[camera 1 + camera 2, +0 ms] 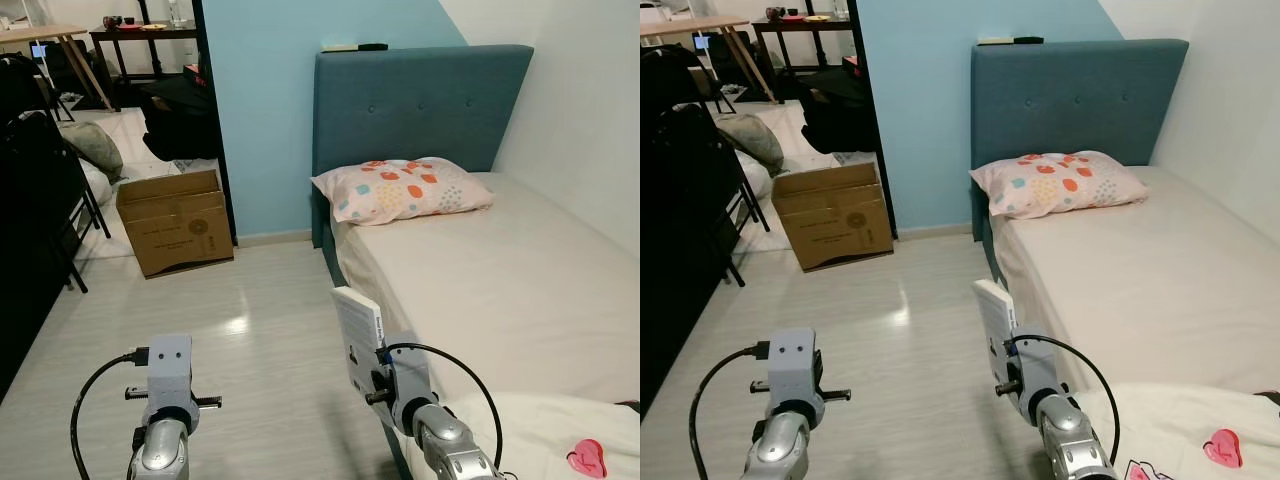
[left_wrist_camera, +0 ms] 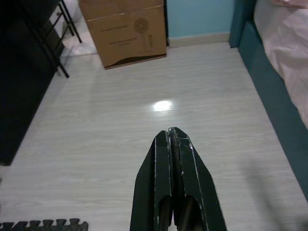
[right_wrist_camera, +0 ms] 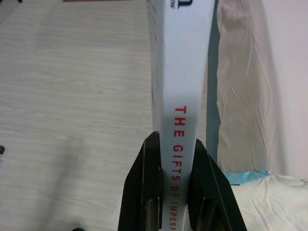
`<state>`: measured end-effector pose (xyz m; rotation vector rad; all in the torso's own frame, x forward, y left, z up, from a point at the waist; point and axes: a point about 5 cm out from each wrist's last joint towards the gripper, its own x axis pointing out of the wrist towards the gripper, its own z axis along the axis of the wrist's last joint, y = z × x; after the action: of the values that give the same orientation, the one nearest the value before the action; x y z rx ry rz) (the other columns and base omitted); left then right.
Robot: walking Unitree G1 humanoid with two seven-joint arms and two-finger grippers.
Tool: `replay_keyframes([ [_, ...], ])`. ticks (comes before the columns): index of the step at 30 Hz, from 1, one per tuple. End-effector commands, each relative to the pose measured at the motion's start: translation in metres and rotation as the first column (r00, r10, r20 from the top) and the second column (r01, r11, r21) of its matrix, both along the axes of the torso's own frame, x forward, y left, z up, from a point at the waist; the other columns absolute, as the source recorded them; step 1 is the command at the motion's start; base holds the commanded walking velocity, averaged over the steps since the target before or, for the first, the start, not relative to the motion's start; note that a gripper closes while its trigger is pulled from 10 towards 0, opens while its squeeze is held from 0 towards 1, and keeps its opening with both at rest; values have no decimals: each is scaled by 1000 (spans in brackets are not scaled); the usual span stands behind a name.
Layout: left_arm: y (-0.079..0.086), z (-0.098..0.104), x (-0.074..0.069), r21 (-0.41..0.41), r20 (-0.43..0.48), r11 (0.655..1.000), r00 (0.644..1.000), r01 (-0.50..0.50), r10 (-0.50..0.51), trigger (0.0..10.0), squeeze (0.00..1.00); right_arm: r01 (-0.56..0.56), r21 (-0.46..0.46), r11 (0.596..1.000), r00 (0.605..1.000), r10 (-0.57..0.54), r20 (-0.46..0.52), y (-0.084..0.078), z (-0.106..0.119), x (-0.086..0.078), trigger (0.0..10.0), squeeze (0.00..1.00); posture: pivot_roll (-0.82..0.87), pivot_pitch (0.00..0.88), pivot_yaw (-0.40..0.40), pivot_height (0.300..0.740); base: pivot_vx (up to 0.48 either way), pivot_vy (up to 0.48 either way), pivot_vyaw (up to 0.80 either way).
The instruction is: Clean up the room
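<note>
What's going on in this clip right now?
The robot stands on the wooden floor beside the bed. Its right claw is shut on a white book, held upright by its spine. The left claw is shut and holds nothing. A cardboard box sits by the blue wall.

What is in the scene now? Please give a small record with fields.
place: bedroom, wooden floor
right gripper: shut on a white book, held upright beside the bed
left gripper: shut, holding nothing, above the floor
on bed: patterned pillow at the headboard
by blue wall: open box
</note>
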<state>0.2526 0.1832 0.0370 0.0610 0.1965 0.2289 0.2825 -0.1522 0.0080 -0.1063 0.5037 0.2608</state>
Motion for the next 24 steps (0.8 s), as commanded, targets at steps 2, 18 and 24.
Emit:
replay_keyframes([
  [2,1,0,0,-11,0,1000,1000,18,-18,10000,0,-14,16,1000,1000,13,25,0,9,9,10000,0,-50,0,-5,740,0,0,0],
  [18,1,3,2,-30,5,999,1000,25,-25,10000,0,-4,-5,1000,1000,4,29,6,7,14,10000,0,-49,0,-9,740,0,0,0],
  [24,-1,4,0,-40,18,999,999,37,-37,10000,0,-2,-3,1000,1000,2,23,9,6,14,10000,0,-48,0,-10,740,287,0,0],
])
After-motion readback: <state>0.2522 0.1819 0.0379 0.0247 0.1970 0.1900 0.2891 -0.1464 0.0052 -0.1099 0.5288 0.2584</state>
